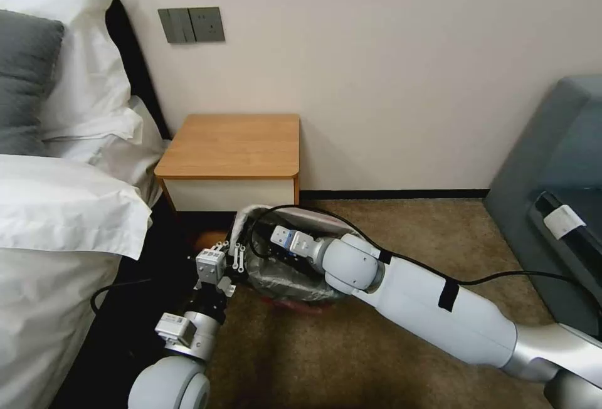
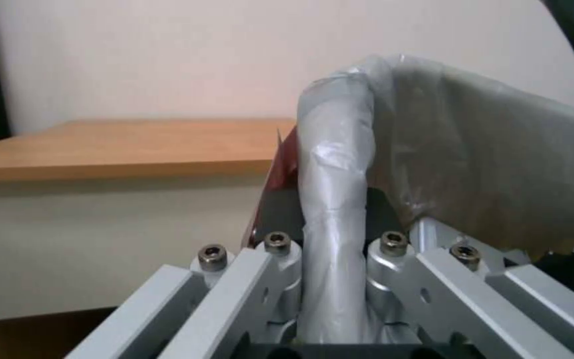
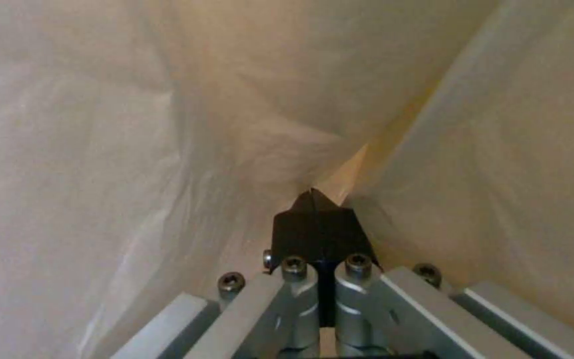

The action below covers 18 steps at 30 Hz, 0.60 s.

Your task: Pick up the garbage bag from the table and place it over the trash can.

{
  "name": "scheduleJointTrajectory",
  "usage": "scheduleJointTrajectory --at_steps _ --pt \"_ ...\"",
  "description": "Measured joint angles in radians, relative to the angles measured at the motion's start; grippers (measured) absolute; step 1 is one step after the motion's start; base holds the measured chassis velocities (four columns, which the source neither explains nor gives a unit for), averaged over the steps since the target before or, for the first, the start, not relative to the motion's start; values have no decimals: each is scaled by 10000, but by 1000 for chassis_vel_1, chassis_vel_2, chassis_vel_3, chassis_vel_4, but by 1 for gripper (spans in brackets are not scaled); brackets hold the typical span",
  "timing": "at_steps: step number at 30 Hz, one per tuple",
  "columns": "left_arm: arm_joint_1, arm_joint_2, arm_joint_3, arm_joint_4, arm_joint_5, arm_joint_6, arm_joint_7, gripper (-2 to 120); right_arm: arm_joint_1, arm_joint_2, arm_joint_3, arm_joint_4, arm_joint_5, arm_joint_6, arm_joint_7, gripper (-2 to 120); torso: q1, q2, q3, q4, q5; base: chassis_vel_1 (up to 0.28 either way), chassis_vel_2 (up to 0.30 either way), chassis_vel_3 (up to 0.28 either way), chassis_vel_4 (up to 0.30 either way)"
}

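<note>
Your left gripper (image 2: 330, 249) jaws clamp a rolled fold of crinkly translucent grey garbage bag (image 1: 285, 277) at the red bin's (image 1: 248, 213) rim; your right gripper (image 3: 318, 224) jaws, closed, sit inside the film.

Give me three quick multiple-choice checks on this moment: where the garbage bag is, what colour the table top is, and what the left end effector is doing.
1. Where is the garbage bag?
A. flat on the table
B. draped on the trash can on the floor in front of the table
C. on the bed

2. What colour is the top of the table?
A. orange-brown wood
B. white
C. black

3. What is the state of the left end effector?
A. open, holding nothing
B. shut on a fold of the bag
C. resting on the table top

Key: 1 B, the head view shows grey plastic wrapped over the bin below the nightstand. 2 A, the head and left wrist views both show a wooden top. 3 B, the left wrist view shows plastic pinched between its fingers.
</note>
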State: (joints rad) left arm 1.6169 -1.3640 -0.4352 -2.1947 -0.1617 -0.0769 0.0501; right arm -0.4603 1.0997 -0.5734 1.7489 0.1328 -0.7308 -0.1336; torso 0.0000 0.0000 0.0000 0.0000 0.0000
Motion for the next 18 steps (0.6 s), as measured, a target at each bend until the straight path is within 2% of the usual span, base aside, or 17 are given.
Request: scheduleJointTrajectory --at_steps 11,18 --pt "-61 0 -10 94 -11 -7 -47 7 -61 -238 15 320 296 0 44 0 0 0 0 0 0 0 0 0 0" --pt "-157 -35 -70 319 -88 8 -217 7 -48 -617 92 1096 1511 0 652 0 0 0 0 0 1 0 0 0 0"
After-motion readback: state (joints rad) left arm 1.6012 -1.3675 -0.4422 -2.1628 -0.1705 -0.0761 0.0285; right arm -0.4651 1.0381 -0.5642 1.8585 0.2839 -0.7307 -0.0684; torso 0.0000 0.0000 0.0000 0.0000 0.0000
